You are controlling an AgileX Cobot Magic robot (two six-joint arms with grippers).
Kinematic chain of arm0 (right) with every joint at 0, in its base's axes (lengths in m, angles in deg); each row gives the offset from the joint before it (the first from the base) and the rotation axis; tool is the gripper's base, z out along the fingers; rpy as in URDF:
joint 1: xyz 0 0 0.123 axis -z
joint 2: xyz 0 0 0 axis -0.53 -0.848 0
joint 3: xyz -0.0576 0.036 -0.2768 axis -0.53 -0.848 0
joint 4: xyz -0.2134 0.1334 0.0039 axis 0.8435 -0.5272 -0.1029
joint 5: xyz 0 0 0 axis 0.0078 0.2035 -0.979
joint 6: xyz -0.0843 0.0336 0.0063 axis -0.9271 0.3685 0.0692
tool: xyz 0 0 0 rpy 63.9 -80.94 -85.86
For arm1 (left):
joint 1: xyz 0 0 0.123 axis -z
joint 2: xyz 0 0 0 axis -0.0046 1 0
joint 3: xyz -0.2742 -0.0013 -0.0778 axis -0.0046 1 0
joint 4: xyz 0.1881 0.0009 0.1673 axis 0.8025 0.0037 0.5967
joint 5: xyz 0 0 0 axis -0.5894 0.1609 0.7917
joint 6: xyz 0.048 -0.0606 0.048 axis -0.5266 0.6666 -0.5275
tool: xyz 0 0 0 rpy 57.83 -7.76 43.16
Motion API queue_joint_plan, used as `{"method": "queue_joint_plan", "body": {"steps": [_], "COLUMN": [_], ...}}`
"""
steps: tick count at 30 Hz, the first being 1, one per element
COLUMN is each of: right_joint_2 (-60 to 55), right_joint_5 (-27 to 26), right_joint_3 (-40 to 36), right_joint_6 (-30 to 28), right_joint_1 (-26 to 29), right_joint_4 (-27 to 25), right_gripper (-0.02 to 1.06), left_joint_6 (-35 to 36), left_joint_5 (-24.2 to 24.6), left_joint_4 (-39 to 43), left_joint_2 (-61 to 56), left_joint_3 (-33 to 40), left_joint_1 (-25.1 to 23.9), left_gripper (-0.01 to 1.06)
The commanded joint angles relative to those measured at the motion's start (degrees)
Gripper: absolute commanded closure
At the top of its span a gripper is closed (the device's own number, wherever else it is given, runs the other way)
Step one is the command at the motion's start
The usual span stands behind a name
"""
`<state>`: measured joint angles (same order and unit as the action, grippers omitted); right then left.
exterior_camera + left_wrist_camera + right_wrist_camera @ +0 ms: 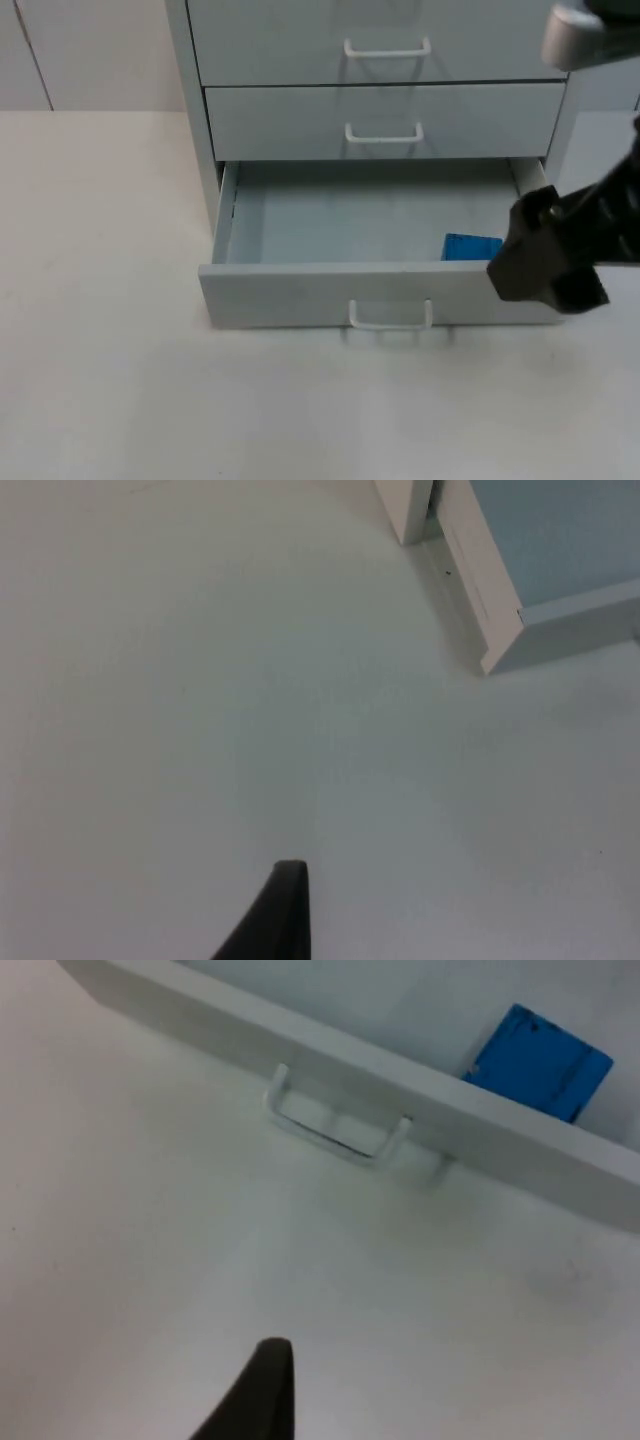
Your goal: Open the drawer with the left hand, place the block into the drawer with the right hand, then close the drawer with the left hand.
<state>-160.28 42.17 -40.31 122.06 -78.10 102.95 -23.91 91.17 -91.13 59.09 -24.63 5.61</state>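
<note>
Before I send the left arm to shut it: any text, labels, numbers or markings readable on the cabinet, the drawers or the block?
None: no word, number, brand or sign can be read in these pictures.
Cabinet, closed drawer fronts and their handles: plain, unmarked.
Open bottom drawer: plain front and floor.
Blue block, lying in the drawer: no legible print.
White table: blank.

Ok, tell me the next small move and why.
Probably bring the left gripper over to the drawer handle to push it shut: the blue block already lies inside the open bottom drawer, and the right gripper sits at the drawer's front right corner, off the block.
</note>
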Motion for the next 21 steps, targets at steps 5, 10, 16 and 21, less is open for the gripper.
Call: {"method": "queue_joint_plan", "body": {"steps": [5,10,16,21], "right_joint_2": [0.74,0.74,0.96,2.59], "right_joint_5": [0.71,0.61,1.78,5.38], "right_joint_3": [-0.31,-0.31,-0.31,-0.31], "right_joint_6": [-6.52,-15.93,-30.25,-39.16], "right_joint_1": [5.46,16.10,33.71,46.03], "right_joint_4": [-4.91,-12.37,-25.78,-33.55], "right_gripper": [-0.01,-0.01,-0.01,-0.01], "left_joint_6": [-0.03,-0.03,-0.03,-0.17], "left_joint_5": [-0.23,-0.39,-0.78,-1.01], "left_joint_4": [-0.66,-0.66,-0.82,-0.95], "left_joint_2": [-0.33,-0.33,-0.33,-0.33], "left_joint_3": [0.10,0.10,0.10,0.10], "left_joint_1": [-0.12,-0.12,-0.12,-0.12], "left_gripper": [0.00,0.00,0.00,0.00]}}
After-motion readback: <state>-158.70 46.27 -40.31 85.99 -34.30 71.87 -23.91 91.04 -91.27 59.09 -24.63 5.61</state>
